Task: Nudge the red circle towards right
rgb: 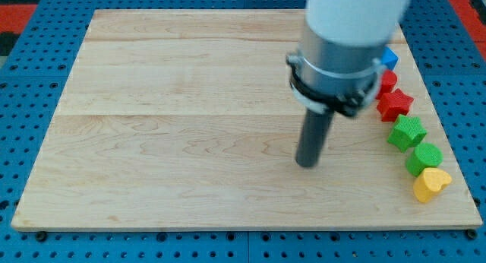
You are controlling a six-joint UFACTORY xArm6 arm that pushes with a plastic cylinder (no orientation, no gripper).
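While my tip moves mid-board, red circle well right, handless rod, nothing held.

No readable text, label or number anywhere (board, blocks all unmarked).

wooden board, blue block, red star, green blocks, yellow heart

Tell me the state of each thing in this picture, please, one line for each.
My tip: moving low over the bare wooden board, left of every block, touching none.
Blue block: mostly hidden behind the arm.
Red circle: partly hidden, near the view's right edge.
Red star: flat, below the red circle.
Green star: flat.
Green round block: flat.
Yellow heart: flat, lowest in the row.
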